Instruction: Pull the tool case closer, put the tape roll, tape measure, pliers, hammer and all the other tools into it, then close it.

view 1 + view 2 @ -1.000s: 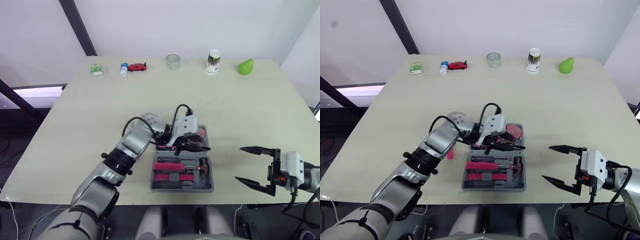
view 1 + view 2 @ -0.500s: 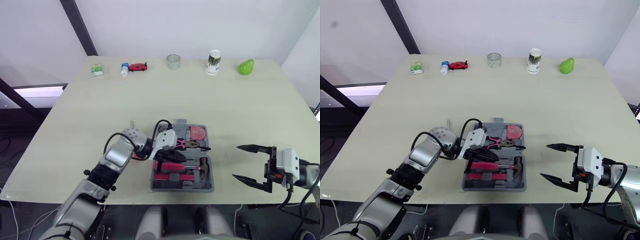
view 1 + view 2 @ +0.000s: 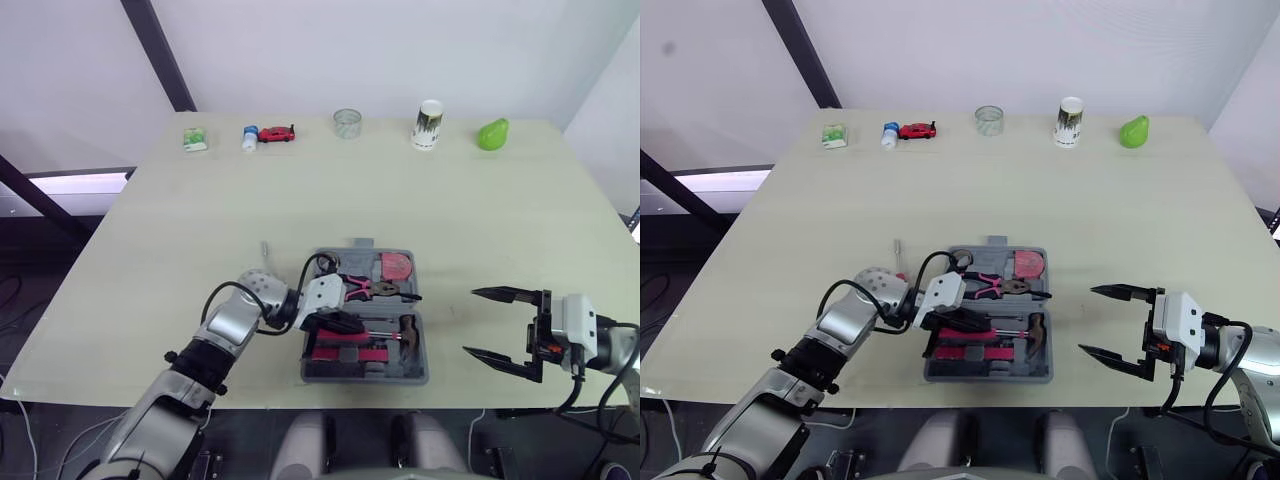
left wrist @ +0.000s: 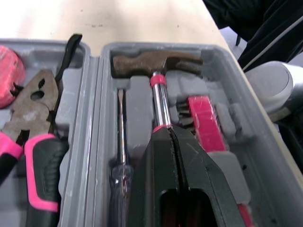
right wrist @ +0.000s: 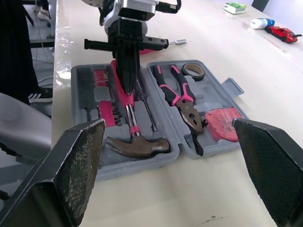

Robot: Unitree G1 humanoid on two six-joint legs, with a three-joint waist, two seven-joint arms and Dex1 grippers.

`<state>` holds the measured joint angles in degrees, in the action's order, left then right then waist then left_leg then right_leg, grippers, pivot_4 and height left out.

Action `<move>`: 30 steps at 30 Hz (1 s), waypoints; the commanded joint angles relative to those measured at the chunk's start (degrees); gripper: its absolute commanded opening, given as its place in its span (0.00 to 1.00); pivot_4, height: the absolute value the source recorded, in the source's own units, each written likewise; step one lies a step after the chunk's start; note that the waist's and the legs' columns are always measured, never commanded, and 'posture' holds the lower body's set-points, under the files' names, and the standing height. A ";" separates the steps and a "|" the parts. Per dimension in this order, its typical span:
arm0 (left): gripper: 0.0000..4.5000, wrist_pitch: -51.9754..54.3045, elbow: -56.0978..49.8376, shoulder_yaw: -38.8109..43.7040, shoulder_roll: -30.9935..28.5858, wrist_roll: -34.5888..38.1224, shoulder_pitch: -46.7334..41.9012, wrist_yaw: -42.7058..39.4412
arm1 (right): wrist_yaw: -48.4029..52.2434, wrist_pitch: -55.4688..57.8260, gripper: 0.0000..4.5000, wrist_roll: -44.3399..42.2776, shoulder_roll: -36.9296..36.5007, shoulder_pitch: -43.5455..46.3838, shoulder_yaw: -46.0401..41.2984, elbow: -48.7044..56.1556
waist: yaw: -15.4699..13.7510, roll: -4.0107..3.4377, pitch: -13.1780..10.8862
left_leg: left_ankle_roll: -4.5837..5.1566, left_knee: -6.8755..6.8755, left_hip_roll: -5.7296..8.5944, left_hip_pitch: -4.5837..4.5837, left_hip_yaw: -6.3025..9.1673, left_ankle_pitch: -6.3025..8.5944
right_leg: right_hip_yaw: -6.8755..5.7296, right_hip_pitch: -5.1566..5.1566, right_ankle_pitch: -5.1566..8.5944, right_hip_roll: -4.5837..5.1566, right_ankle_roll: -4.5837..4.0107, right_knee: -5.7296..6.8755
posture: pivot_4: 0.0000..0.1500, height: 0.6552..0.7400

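Observation:
The grey tool case (image 3: pixel 416 372) lies open near the table's front edge. Its far half holds the tape roll (image 5: pixel 193 70), the pink-handled pliers (image 3: pixel 375 290) and the red tape measure (image 3: pixel 397 266). In the near half lie the hammer (image 4: pixel 156 63), a clear screwdriver (image 4: pixel 120 132) and a pink bit holder (image 4: pixel 203 120). My left gripper (image 4: pixel 168 130) is shut, its tips resting on the hammer's pink handle. A pink-handled screwdriver (image 3: pixel 897 245) lies on the table left of the case, partly behind my left arm. To the right of the case my right gripper (image 3: pixel 472 322) is open and holds nothing.
Along the table's far edge stand a green packet (image 3: pixel 194 139), a small bottle (image 3: pixel 248 137), a red toy car (image 3: pixel 275 133), a glass cup (image 3: pixel 347 123), a paper cup (image 3: pixel 427 124) and a green pear (image 3: pixel 490 133).
My left gripper has drawn back from over the pliers in the far half to the hammer's handle in the near half. The pliers now lie uncovered in the case. The right gripper barely moved.

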<state>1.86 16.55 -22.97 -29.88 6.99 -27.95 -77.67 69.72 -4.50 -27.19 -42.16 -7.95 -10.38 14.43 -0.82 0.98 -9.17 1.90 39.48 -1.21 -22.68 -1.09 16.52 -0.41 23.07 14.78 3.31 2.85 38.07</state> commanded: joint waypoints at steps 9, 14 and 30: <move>0.00 -4.10 2.58 -1.36 1.19 -3.07 2.46 0.83 | 0.17 -0.78 1.00 -0.77 -0.24 0.34 -0.60 0.75 | 0.00 -0.03 0.03 | 0.00 0.00 -0.01 0.02 0.00 0.00 | 0.00 -0.01 0.00 0.00 0.00 0.00 | 1.00 1.00; 0.00 -4.22 4.09 -2.07 2.04 -4.74 3.37 2.41 | 0.01 -0.48 1.00 -0.87 -0.34 0.09 -0.74 1.09 | -0.10 -0.13 0.12 | 0.00 0.00 0.00 0.05 0.00 0.00 | 0.00 -0.05 0.00 0.01 0.00 0.00 | 1.00 1.00; 0.00 -5.06 7.32 -3.06 3.18 -7.10 2.72 3.51 | 1.19 0.69 1.00 -1.60 -0.52 0.56 0.03 1.27 | -0.09 -0.43 0.67 | 0.04 -0.11 0.00 0.97 -0.01 0.03 | 0.01 -0.99 0.01 0.01 0.00 -0.11 | 1.00 1.00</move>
<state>-5.36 21.23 -24.45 -26.98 1.84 -26.75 -74.63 70.59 -3.85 -27.45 -42.19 -8.04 -9.90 14.46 -0.91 0.55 -8.50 1.94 39.37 -1.21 -21.72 -1.10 16.55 -0.41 22.07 14.79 3.33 2.85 37.95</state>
